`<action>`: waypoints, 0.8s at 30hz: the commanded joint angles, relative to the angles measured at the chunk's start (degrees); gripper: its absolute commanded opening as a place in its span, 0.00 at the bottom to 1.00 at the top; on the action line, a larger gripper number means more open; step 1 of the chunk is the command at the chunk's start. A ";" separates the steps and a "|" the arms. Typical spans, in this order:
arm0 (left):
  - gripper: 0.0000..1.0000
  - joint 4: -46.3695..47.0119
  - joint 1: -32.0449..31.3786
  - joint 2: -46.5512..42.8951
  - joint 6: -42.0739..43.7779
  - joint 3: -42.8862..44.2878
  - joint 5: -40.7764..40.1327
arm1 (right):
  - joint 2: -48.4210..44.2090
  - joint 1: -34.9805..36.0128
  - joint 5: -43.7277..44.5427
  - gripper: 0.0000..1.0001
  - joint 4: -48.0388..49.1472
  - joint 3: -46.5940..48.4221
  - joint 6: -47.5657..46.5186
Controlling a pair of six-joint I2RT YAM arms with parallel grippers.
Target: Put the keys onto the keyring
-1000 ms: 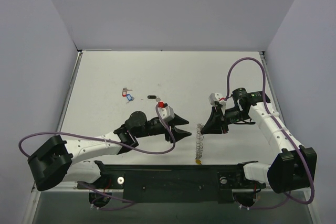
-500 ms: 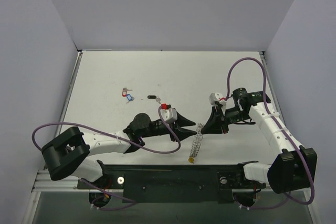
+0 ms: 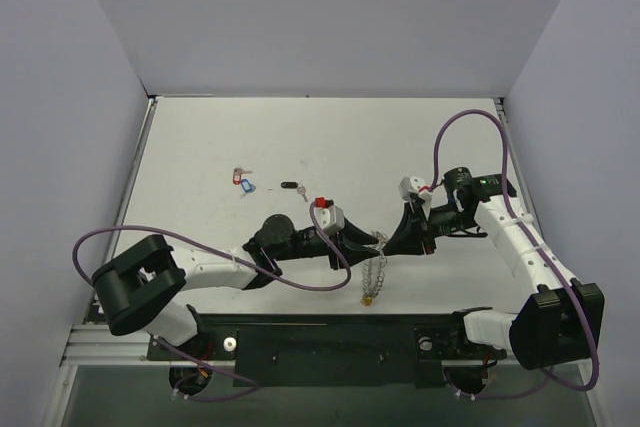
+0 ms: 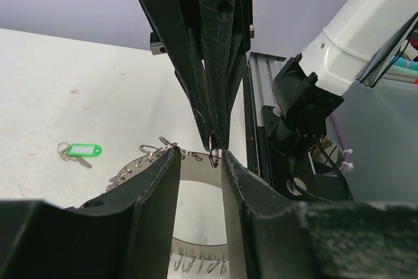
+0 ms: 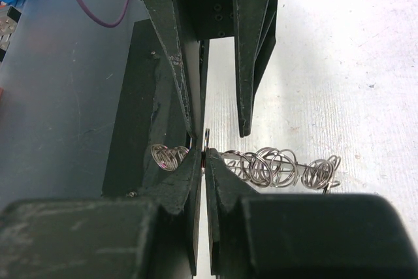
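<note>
Keyring (image 3: 375, 267) — right fingers (image 5: 189, 187) clenched on one loop, left fingers (image 4: 153, 194) parted, straddling its band.

**Soft, even light; wrist foregrounds blurred**

Diffuse light from above keeps the white table (image 3: 300, 137) bright in the overhead view, with only faint, soft-edged shadows either side of the keyring (image 3: 375, 269). Its metal loops glint crisply in the right wrist view. Below the keyring, the near parts of the left gripper (image 4: 199, 161) and right gripper (image 5: 204, 155) are dark and out of focus.
</note>
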 commanded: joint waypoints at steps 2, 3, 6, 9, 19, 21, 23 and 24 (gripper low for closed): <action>0.38 4.16 -0.54 0.51 -0.81 2.76 1.52 | -1.61 -0.31 -3.33 0.00 -2.38 1.14 -0.50; 0.38 4.07 -0.54 0.51 -0.81 2.93 1.60 | -1.70 -0.31 -3.33 0.00 -2.38 1.05 -0.50; 0.30 3.81 -0.54 1.03 -0.90 3.28 2.04 | -1.70 -0.31 -3.33 0.00 -2.46 1.14 -0.50; 0.29 3.54 -0.63 1.47 -0.98 3.55 2.66 | -1.70 -0.31 -3.33 0.00 -2.38 1.14 -0.50; 0.25 1.78 -0.98 1.56 -0.55 3.99 2.92 | -1.88 -0.31 -3.33 0.00 -2.38 1.05 -0.50; 0.20 1.35 -1.07 1.47 -0.37 4.34 3.10 | -1.88 -0.31 -3.33 0.00 -2.46 1.05 -0.50; 0.17 0.03 -1.07 1.56 0.24 4.86 3.63 | -1.97 -0.31 -3.33 0.00 -2.38 1.05 -0.50; 0.15 -0.76 -1.07 1.39 0.59 4.87 3.80 | -2.05 -0.31 -3.33 0.00 -2.46 1.05 -0.50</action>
